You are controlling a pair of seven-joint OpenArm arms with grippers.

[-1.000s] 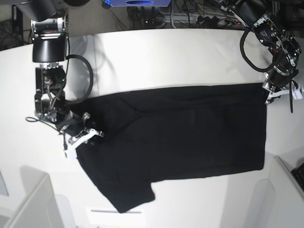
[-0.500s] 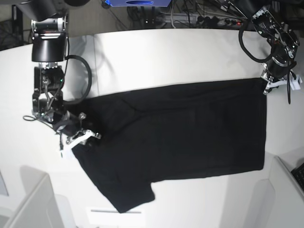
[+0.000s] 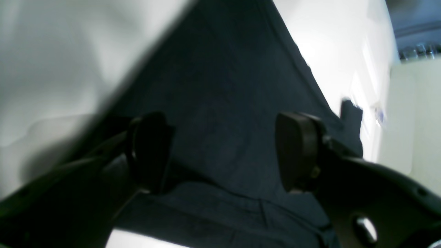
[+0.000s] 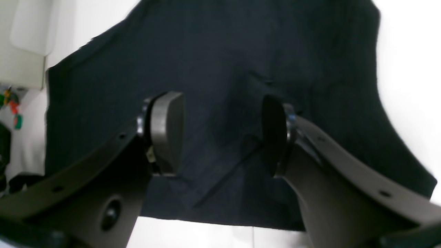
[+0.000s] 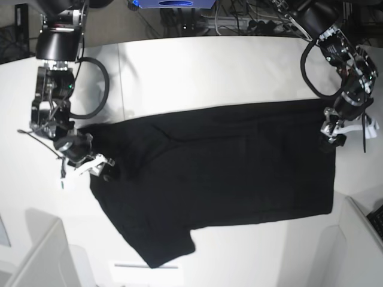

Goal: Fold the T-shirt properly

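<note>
On the white table (image 5: 197, 66) the black T-shirt (image 5: 221, 167) lies folded in half, plain side up, left gripper (image 5: 333, 136) and right gripper (image 5: 84, 170) spread wide and empty over opposite edges, probably placed there for a fold.

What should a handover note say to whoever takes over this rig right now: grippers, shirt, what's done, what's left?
Left gripper: open, nothing between the pads, low over the shirt's edge at its end of the table.
Right gripper: open, empty, over the opposite end.
T-shirt: lying flat on the white table, plain black side up, one sleeve sticking out toward the near edge. Neither gripper holds it.
Done: shirt folded in half lengthwise.
Left: only one fold visible so far; probably re-grasp the edges and continue folding.
</note>
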